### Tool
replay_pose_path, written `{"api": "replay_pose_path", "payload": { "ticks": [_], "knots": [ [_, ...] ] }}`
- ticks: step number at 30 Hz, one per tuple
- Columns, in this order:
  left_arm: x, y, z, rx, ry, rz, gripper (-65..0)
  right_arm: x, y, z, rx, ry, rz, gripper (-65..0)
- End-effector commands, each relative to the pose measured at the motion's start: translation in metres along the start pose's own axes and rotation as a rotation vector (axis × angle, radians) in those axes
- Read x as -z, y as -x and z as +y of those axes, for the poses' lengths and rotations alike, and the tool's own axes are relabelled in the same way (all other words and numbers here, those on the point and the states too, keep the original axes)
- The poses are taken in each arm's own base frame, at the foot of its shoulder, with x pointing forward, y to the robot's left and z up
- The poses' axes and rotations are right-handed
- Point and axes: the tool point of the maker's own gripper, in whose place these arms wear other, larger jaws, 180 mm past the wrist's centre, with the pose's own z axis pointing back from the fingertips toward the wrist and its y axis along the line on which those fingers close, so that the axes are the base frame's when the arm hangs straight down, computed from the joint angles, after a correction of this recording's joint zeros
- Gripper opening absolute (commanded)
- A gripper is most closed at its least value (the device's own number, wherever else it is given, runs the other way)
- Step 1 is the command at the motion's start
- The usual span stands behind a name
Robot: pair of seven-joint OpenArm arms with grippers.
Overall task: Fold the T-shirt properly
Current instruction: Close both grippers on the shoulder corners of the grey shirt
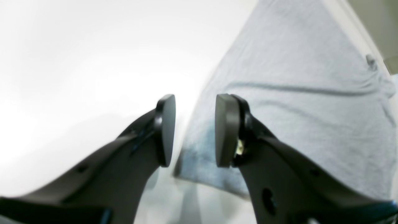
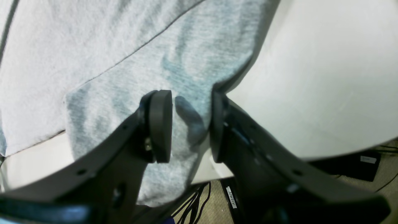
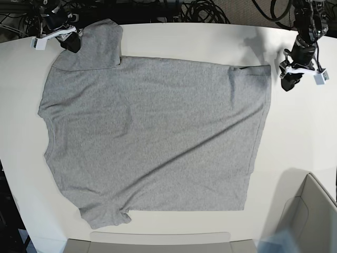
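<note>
Shirt [image 3: 152, 137] flat and unfolded on the table [image 3: 174, 39], no fold made yet, all folding left; left gripper [image 1: 194, 130] open and empty at the hem corner, right gripper [image 2: 191, 126] open above the sleeve edge, not pinching.

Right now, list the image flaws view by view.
Left wrist view: table washed out white, left gripper soft and blurred. Right wrist view: sharper, finger shadow on the T-shirt. Base view: evenly lit, long diagonal shadow crossing the shirt.
</note>
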Motion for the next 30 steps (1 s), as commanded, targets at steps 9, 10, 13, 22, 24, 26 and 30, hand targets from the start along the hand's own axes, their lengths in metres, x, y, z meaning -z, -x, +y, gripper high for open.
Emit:
{"api": "replay_pose_path", "payload": {
  "ticks": [9, 10, 13, 22, 24, 26, 30],
  "knots": [
    [0.017, 0.032, 0.022, -0.046, -0.045, 0.099, -42.6, 0.005, 0.015, 0.013, -0.024, -0.031, 0.055, -44.4],
    [0.018, 0.033, 0.024, -0.050, -0.050, 0.101, -42.6, 0.006, 0.017, 0.015, -0.024, -0.038, 0.061, -44.4],
    [0.020, 0.036, 0.021, -0.051, -0.043, 0.113, -42.6, 0.008, 0.023, 0.021, -0.024, -0.054, 0.078, -44.4],
    [0.024, 0.072, -0.006, 0.003, 0.055, 0.211, -42.7, 0.012, 0.033, 0.036, -0.026, -0.094, 0.105, -44.4],
    [0.025, 0.078, -0.009, 0.010, 0.062, 0.223, -42.7, 0.012, 0.033, 0.036, -0.026, -0.094, 0.105, -44.4],
    [0.026, 0.083, -0.012, 0.013, 0.070, 0.235, -42.9, 0.013, 0.031, 0.036, -0.027, -0.096, 0.099, -44.5],
    [0.030, 0.078, -0.016, 0.016, 0.078, 0.221, -50.4, 0.015, 0.027, 0.038, -0.029, -0.100, 0.089, -48.3]
  ]
}}
